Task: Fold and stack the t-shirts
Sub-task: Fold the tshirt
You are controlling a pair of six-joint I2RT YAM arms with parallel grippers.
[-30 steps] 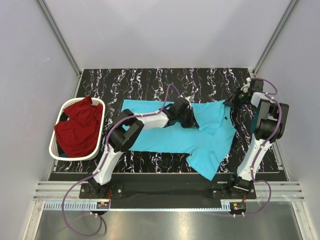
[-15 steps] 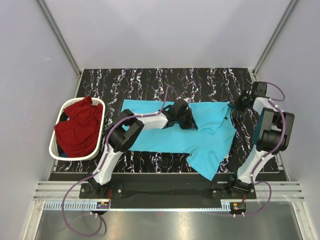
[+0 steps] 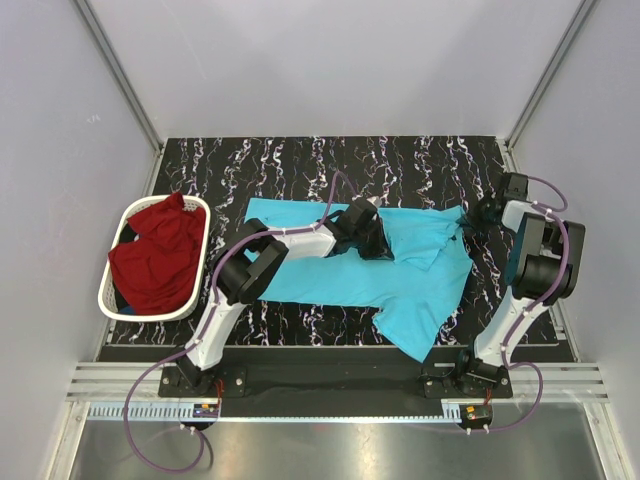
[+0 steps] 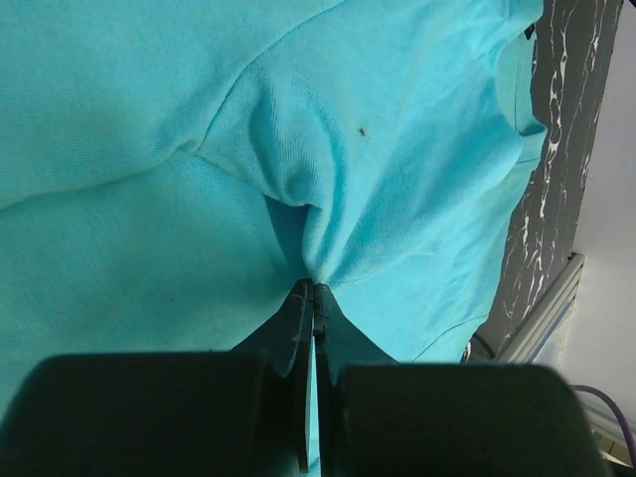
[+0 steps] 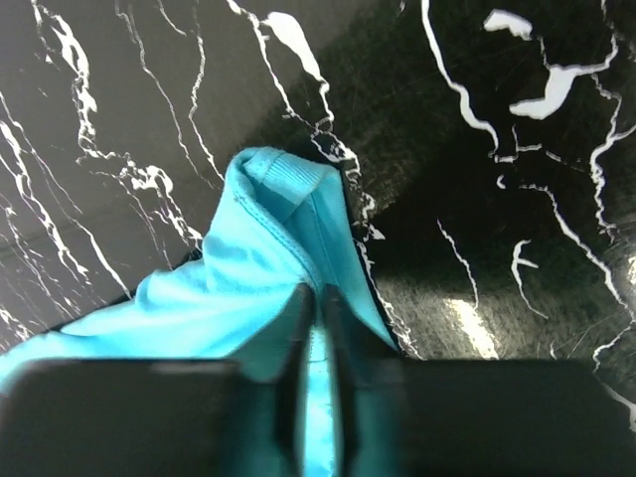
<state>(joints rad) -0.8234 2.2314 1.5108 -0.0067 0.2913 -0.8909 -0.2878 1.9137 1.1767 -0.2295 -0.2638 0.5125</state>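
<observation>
Changing since a second ago: at left, the basket, the dark red t-shirt and the left arm sit as before. At right, the right gripper has slid toward 6 o'clock, and the cloth corner in it has shifted slightly toward 3 o'clock.
Surface: a black table veined with white like marble, with a metal rail along its 6 o'clock edge.
Room: plain pale walls on three sides.
Basket: white slatted plastic, oval, at the table's 9 o'clock edge.
Dark red t-shirt: soft, crumpled, heaped in the basket.
Turquoise t-shirt: fine-knit cloth spread across the table's centre, collar toward 3 o'clock, one sleeve trailing toward 5 o'clock.
Left gripper: jaws pressed together on a puckered pinch of the turquoise t-shirt near its middle, with creases fanning out from the tips.
Right gripper: jaws narrow, a ribbed fold of the turquoise t-shirt between them at the 3 o'clock corner, lifted off the table.
</observation>
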